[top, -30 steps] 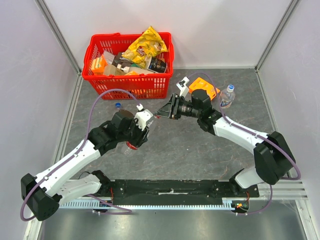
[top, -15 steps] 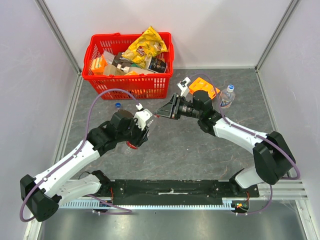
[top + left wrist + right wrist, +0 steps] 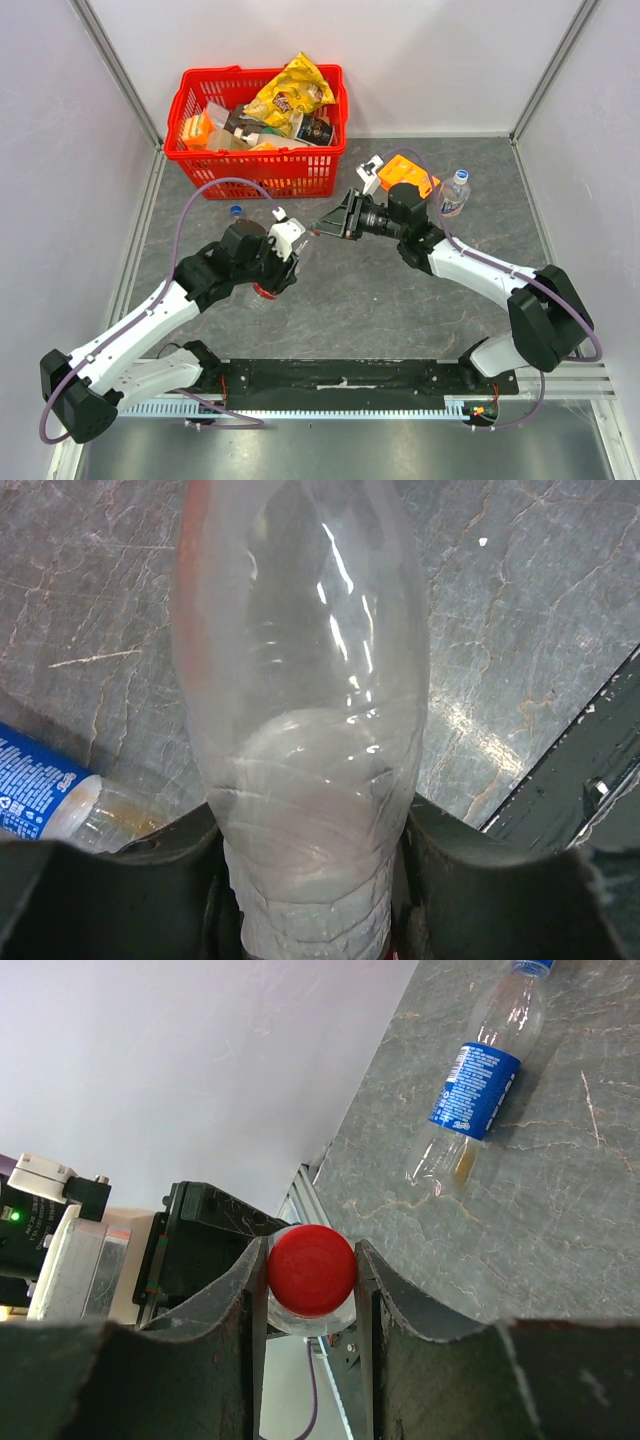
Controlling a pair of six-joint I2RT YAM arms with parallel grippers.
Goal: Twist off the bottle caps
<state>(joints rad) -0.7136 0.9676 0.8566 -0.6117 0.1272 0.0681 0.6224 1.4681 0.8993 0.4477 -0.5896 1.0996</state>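
Looking first at the red cap [image 3: 311, 1270], we found it facing the right wrist camera head-on, seated between the two fingers of the right end effector [image 3: 322, 228]. Both jaws lay closed against its ribbed sides with no gap that we could see. The cap sat on the red-labelled bottle [image 3: 300, 730], which was lifted off the desk [image 3: 380, 310] and clamped low on its body by the left end effector [image 3: 285, 250].

The bottle's long axis ran from the left end effector up and to the right, straight into the right one. We judged that the twist would turn on that line, with the right arm on the cap and the left arm bracing the body. The two wrists met near the middle of the desk.

The blue-labelled bottle [image 3: 475, 1090] lay on its side on the desk to the left, well apart from the grip. A third bottle [image 3: 455, 192] stood upright at the far right, just beside the orange box [image 3: 405, 172]. The red basket [image 3: 255, 175] stood at the far left. We saw nothing between the two end effectors except the held bottle.
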